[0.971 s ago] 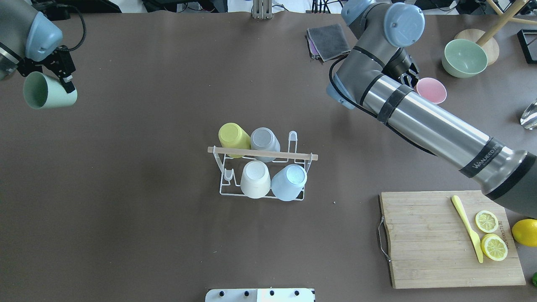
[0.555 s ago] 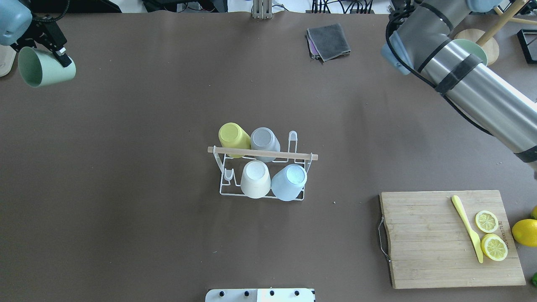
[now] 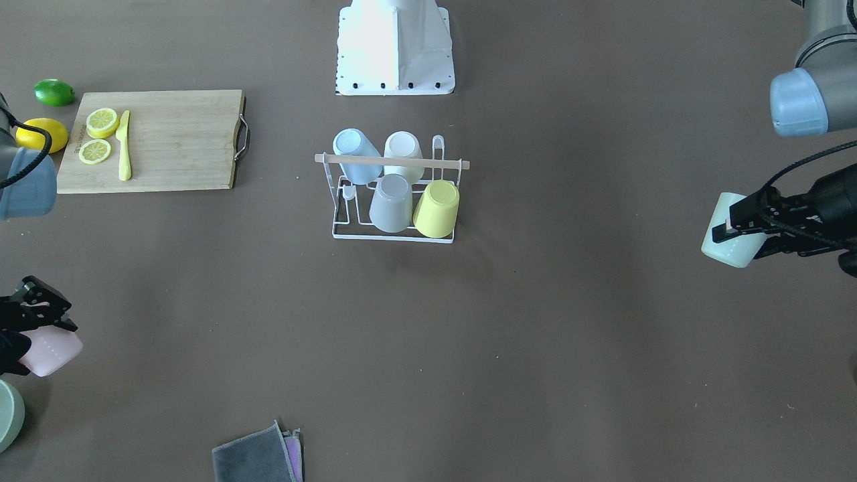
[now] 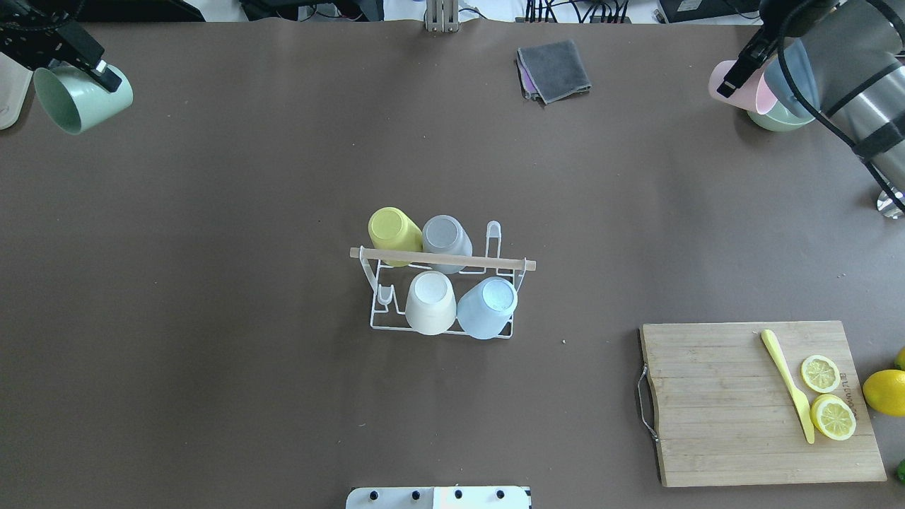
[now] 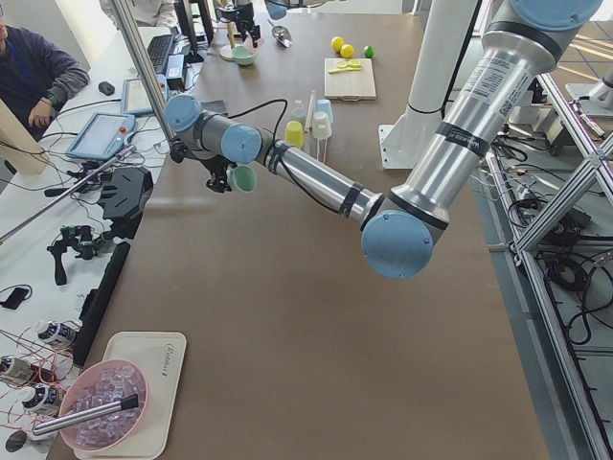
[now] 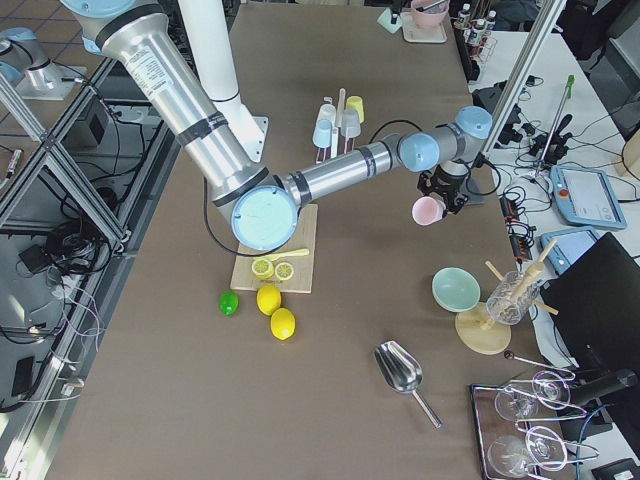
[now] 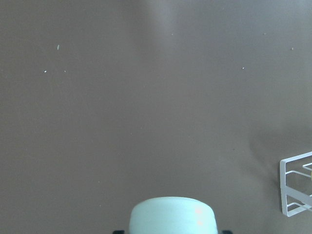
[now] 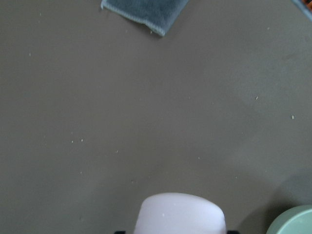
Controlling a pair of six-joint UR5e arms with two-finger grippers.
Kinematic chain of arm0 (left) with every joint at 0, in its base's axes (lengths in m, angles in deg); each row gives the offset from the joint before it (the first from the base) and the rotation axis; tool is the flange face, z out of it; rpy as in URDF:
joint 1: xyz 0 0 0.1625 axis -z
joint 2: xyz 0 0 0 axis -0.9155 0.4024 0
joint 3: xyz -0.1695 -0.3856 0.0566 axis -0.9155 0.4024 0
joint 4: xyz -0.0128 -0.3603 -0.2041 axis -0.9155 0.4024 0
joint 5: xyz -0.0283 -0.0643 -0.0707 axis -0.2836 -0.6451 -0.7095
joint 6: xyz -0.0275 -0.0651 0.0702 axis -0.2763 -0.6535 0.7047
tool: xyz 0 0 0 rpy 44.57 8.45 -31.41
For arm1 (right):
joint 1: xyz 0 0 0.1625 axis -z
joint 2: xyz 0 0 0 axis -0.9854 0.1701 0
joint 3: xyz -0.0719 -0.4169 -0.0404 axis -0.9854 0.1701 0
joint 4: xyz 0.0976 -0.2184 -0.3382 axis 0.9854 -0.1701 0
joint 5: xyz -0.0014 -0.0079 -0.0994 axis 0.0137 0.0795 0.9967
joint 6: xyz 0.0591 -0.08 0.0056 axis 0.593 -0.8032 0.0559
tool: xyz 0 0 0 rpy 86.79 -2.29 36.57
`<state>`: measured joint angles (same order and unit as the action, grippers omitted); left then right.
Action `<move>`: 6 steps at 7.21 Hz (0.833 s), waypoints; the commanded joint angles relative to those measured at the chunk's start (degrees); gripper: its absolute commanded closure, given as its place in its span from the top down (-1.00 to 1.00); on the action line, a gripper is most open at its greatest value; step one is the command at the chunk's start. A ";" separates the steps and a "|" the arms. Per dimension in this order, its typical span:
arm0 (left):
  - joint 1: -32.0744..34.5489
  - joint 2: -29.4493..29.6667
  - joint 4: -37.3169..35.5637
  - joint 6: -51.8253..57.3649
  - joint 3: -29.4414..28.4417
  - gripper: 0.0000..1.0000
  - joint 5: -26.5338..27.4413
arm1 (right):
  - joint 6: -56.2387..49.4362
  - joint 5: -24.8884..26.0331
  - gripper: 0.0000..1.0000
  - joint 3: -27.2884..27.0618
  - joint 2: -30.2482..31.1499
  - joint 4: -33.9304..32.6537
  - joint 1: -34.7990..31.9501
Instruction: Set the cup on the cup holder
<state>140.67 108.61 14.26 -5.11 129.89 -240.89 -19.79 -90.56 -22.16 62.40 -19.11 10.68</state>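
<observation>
The white wire cup holder [image 4: 382, 322] with a wooden rod stands mid-table and carries yellow, grey, cream and light blue cups upside down; it also shows in the front view [image 3: 341, 231]. My left gripper [image 4: 90, 83] is shut on a pale green cup [image 4: 85, 106], held on its side above the table's far left; this cup also shows in the front view [image 3: 724, 234] and the left wrist view [image 7: 173, 214]. My right gripper [image 4: 739, 81] is shut on a pink cup [image 4: 746, 88] at the far right, also in the right wrist view [image 8: 180, 214].
A green bowl [image 4: 774, 120] sits just under the pink cup. A grey cloth [image 4: 555, 67] lies at the far edge. A bamboo cutting board [image 4: 721, 403] with lemon halves and a yellow knife lies near right. A white tray [image 4: 8, 95] is at the far left edge.
The left gripper carried the green cup farther back and left. The right arm swung toward the far right, taking the pink cup from beside the bowl to above it.
</observation>
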 commanded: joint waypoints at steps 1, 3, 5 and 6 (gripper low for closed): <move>0.04 -3.13 22.69 -13.95 0.61 -0.20 0.73 | 16.03 -3.63 -0.01 -0.79 2.13 15.88 -0.08; -0.04 -5.58 39.40 -23.80 0.78 -0.26 3.08 | 28.57 -3.48 -0.01 -0.10 2.38 33.82 -0.17; -0.48 -6.65 53.93 -34.69 0.96 -0.34 7.84 | 40.55 2.88 0.00 0.08 2.56 49.48 2.27; -0.66 -7.61 59.47 -36.05 0.96 -0.44 8.20 | 48.00 9.81 0.00 -0.18 2.56 56.53 6.91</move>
<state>140.22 101.90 66.56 -37.57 130.77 -233.80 19.91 -87.75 -22.24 64.87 28.28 13.42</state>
